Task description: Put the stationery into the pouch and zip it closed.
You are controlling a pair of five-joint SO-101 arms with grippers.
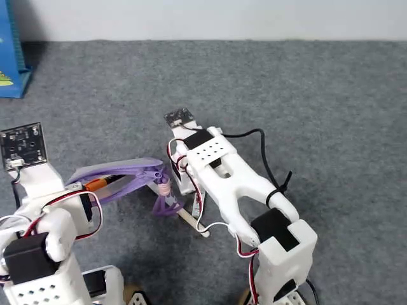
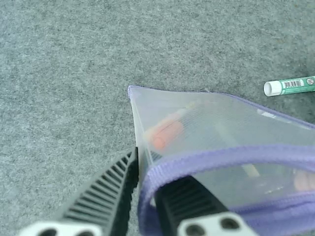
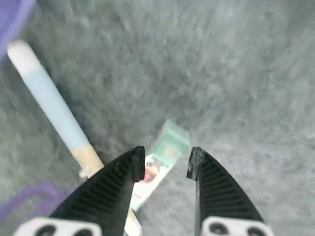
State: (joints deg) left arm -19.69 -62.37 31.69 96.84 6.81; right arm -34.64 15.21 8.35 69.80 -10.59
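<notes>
My left gripper is shut on the end of the translucent pouch, right by its purple zip edge. An orange item lies inside. In the high view the pouch is held well above the carpet at the left, its mouth toward the other arm. My right gripper is open, pointing down over a green-and-white stick on the carpet. A pale blue pencil with a wooden end lies beside it; from above the pencil sticks out from under the pouch.
Grey carpet covers the whole work area. A blue box stands at the far left edge. A green-and-white stick lies on the carpet beyond the pouch. The right arm's black cable loops beside its link.
</notes>
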